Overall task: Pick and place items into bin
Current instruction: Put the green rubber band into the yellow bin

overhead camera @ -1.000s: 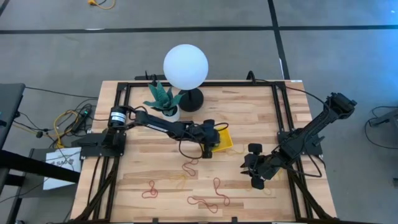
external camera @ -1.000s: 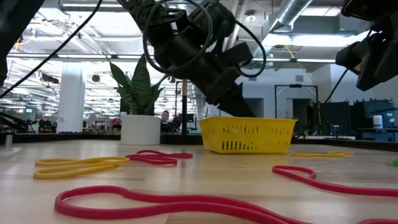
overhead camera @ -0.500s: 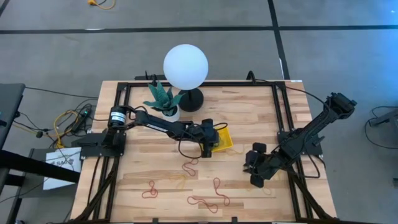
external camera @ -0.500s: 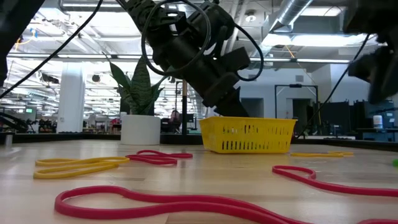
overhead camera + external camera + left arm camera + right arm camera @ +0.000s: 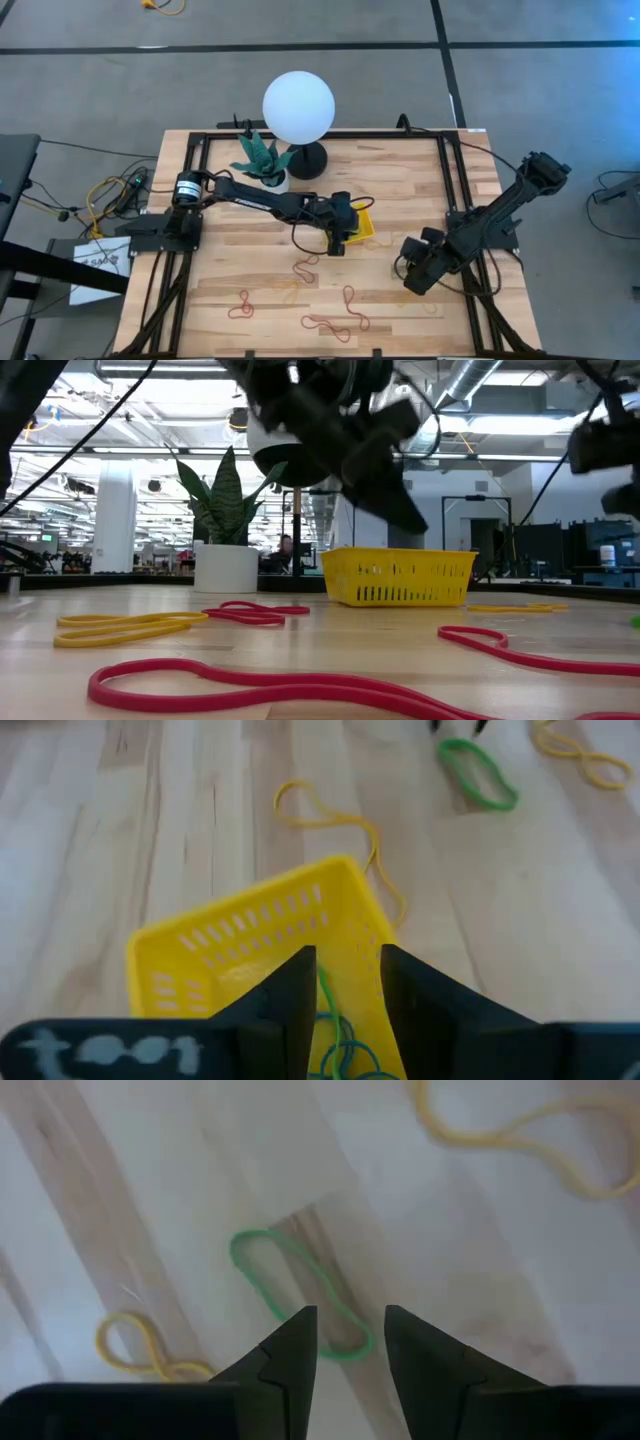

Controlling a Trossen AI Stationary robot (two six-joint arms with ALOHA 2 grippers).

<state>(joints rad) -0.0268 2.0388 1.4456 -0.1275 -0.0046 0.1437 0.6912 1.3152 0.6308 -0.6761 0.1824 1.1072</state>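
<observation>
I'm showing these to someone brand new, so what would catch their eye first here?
Probably the bright yellow bin mid-table, with the left gripper poised over it, jaws open, green rubber bands lying inside. Next, the big white globe lamp beside the potted plant at the table's far edge. Then the right gripper, open above a green band on the wood.

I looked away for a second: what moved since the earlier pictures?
The left pincer rose a little out of the yellow bin and opened, now above it with green bands below its fingers. The right pincer swung slightly toward the table's right edge, over a green band. Bin, plant pot and loose bands stayed put.
</observation>
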